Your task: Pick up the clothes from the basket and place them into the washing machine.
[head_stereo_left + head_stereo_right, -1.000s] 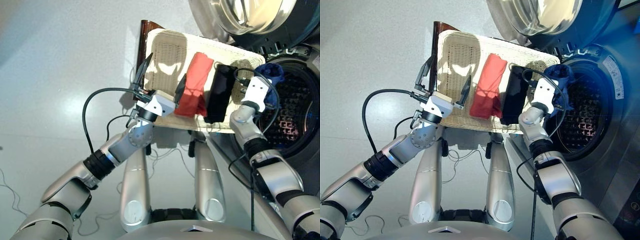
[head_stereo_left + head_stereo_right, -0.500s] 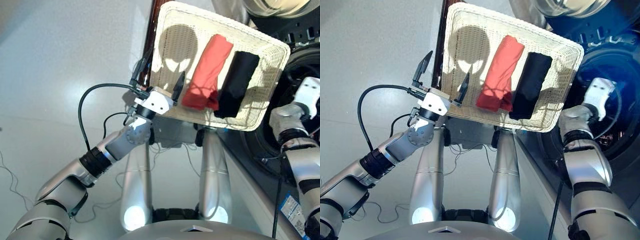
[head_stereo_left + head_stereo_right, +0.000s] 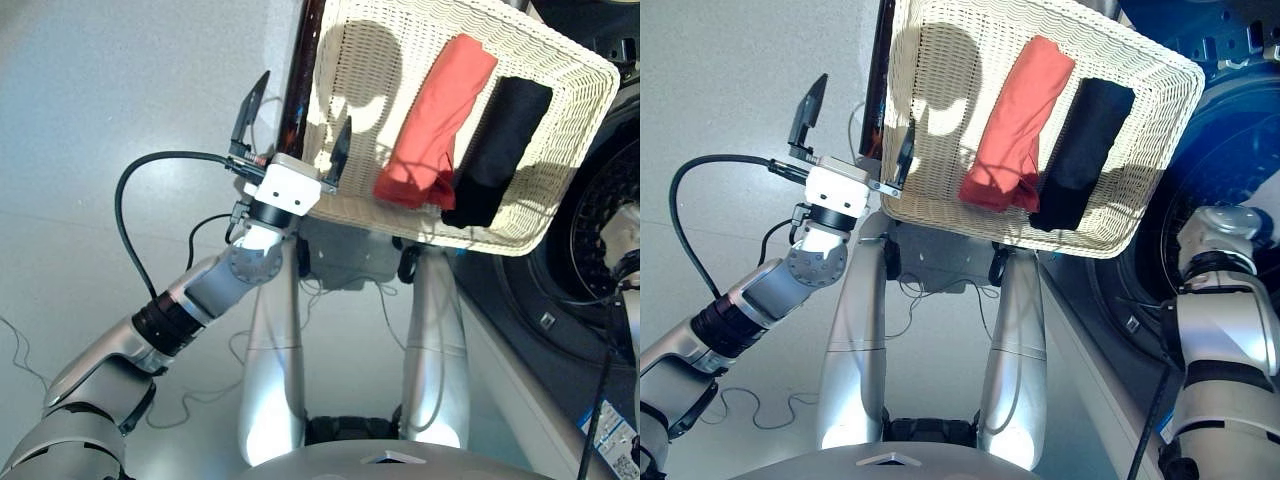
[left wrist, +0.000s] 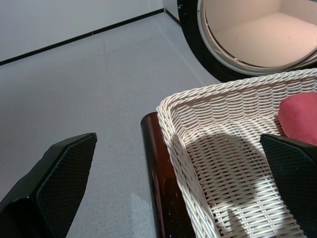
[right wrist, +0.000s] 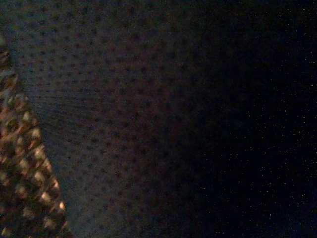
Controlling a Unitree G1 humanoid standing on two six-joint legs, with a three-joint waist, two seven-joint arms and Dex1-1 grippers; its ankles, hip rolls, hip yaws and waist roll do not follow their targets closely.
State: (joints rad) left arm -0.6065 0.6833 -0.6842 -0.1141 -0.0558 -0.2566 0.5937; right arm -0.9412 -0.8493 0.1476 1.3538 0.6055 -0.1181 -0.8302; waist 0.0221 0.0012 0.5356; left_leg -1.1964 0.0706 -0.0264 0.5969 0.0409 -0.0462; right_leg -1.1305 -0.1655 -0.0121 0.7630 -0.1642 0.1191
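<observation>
The cream-white basket [image 3: 360, 110] holds a red-orange cloth [image 3: 435, 120] and a black cloth [image 3: 497, 150] lying side by side. My left gripper [image 3: 300, 108] is open and empty, its fingers straddling the basket's left rim [image 4: 171, 119]. My right arm [image 3: 1215, 300] reaches into the washing machine [image 3: 590, 250], and its gripper is hidden from the head views. In the right wrist view, navy blue cloth [image 5: 173, 99] fills the picture, with perforated drum metal [image 5: 20, 188] beside it.
A dark brown wooden piece [image 4: 156, 168] runs under the basket's left side. The washer's round porthole door [image 4: 247, 34] stands open beyond the basket. Grey floor [image 3: 100, 150] lies to the left. Black cables [image 3: 130, 230] loop off my left arm.
The camera has shifted, so the basket fills more of the view. My left gripper has risen along the basket's left rim. My right gripper went into the drum with the navy cloth.
</observation>
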